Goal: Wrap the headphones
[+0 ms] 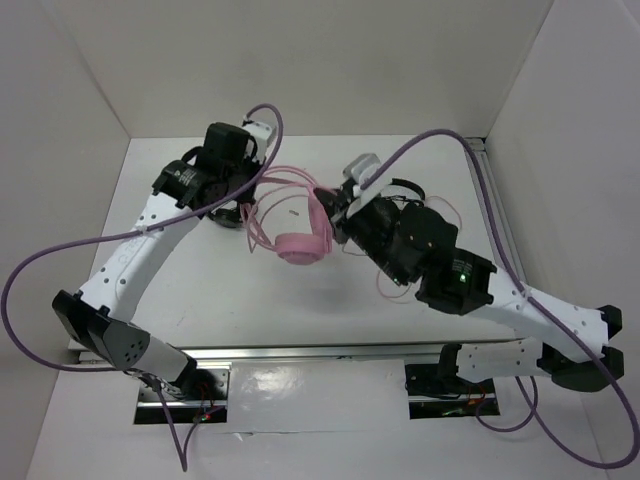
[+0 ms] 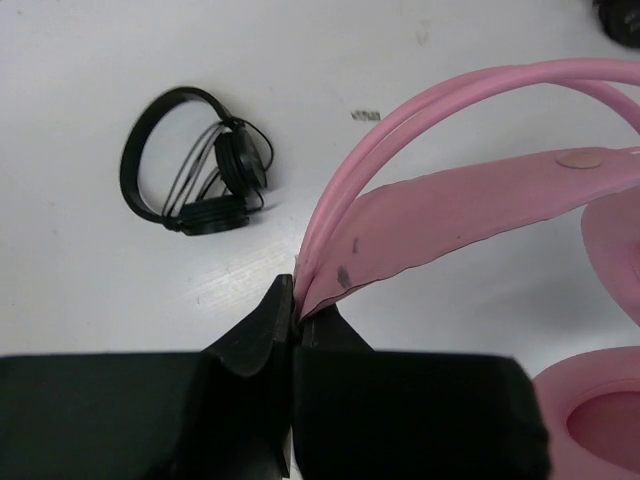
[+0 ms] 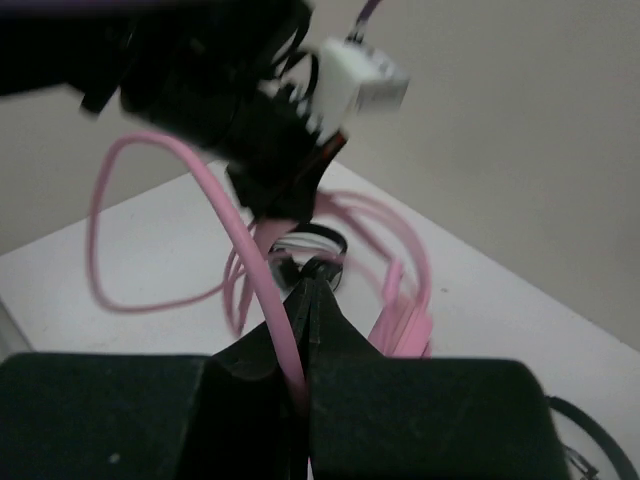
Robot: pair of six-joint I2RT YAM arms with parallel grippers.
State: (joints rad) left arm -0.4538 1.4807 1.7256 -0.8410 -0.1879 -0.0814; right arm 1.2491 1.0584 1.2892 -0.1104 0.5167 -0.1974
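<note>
On the white table (image 1: 200,310), two white and black arms are reaching in toward the middle. The left arm (image 1: 130,258) is coming from the near left corner and is bending toward the far side. The right arm (image 1: 555,318) is coming from the near right corner and is pointing toward the far left.

Between the two arms, in the far middle of the table, the big pink headphones (image 1: 303,245) are being held. One round cup is showing on the near side. The thin wires of the headband (image 2: 450,215) are curving away toward the far left. I cannot tell if the cup is touching the table.

The left hand (image 2: 293,303) is squeezing the headband. Its two black fingers are pressing together, with only the pink wires and the flat pink strap between them. Part of a soft pink cup is showing just to the right of this hand.

The right hand (image 3: 305,295) is pinching the long pink cable (image 3: 238,238). Its fingers are pressing tight, with only the thin cable between them. The cable is running up from the fingers and is looping off to the left.

A small black headset (image 2: 243,160) is lying flat on the table, apart from the pink headphones. Its two cups are sitting close together.
</note>
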